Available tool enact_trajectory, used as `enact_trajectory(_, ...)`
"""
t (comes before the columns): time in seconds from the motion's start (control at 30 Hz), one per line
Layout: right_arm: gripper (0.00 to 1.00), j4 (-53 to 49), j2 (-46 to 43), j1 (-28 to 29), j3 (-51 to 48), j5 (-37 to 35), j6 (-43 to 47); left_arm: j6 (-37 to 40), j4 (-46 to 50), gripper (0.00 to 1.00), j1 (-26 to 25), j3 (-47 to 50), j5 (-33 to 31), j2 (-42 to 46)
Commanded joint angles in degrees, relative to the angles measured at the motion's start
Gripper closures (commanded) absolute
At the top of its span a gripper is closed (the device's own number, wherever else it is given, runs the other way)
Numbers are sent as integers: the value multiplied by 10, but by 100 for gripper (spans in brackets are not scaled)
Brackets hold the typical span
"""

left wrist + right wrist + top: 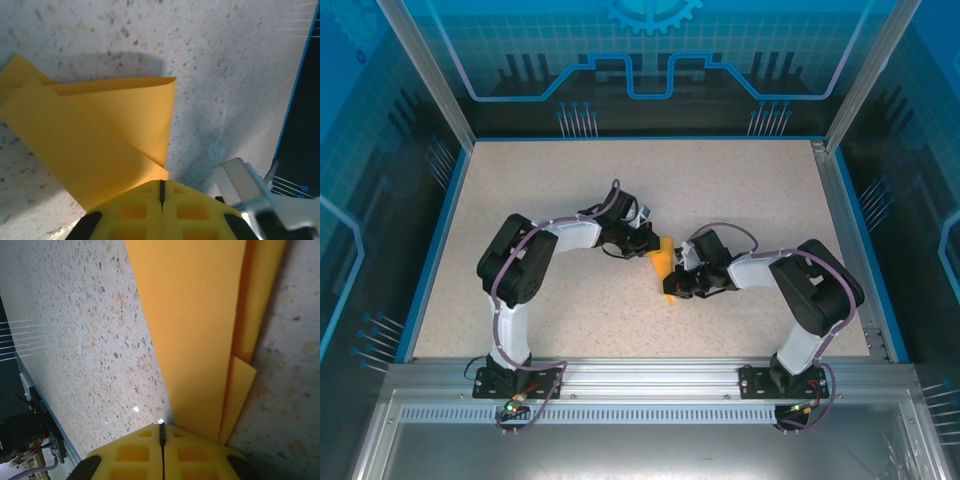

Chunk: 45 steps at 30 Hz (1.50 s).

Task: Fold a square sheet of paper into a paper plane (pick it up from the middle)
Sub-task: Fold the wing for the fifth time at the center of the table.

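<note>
A speckled beige table (pixel 520 200) with a blue rim sits inside a cage of blue glass-like walls (pixel 650 60). From above, two black and white arms reach inward from the near edge and meet near the table's middle, the left arm (pixel 515 265) on the left and the right arm (pixel 815 285) on the right. Between them is the orange-yellow sheet of paper (pixel 665 265), seen from this height as a narrow folded strip, its layers too small to make out.

The wrist cameras give the detail. The left wrist view shows the sheet of paper (pixel 100 135) folded into overlapping layers and casting a shadow on the table. One corner runs into the tips of the left gripper (pixel 161 187), whose yellow fingers (pixel 135 210) are clenched on it, just a dark seam between them. The right wrist view shows a long flat panel of the paper (pixel 195 330) with a second layer behind it. The right gripper (pixel 161 432) is pinched tight on its near end.
</note>
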<state>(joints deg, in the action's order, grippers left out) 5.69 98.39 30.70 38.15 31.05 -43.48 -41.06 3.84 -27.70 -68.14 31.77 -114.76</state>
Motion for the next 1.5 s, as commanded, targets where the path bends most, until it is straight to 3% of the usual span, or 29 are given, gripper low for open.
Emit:
enact_trajectory(0.0,94,-52,27,3,-25,-38,-1,-10,-21,100,4,4,-8,-20)
enact_trajectory(0.27,94,-53,29,3,-33,-43,0,21,10,100,13,-25,-31,-68)
enact_trajectory(0.87,94,-61,31,3,-21,-34,7,69,41,98,97,-87,-2,-102)
enact_trajectory(1.07,93,-57,22,4,-7,-30,1,85,81,96,101,-115,-9,-77)
enact_trajectory(1.17,90,-45,5,5,0,-27,-9,79,93,92,101,-105,-21,-38)
enact_trajectory(1.27,87,-17,-34,5,6,-16,-23,68,111,82,97,-86,-35,8)
enact_trajectory(1.33,79,-21,-82,2,15,-28,-21,67,142,74,87,-72,-60,43)
enact_trajectory(1.47,67,-147,-187,-21,30,-152,10,50,204,53,46,-50,-120,104)
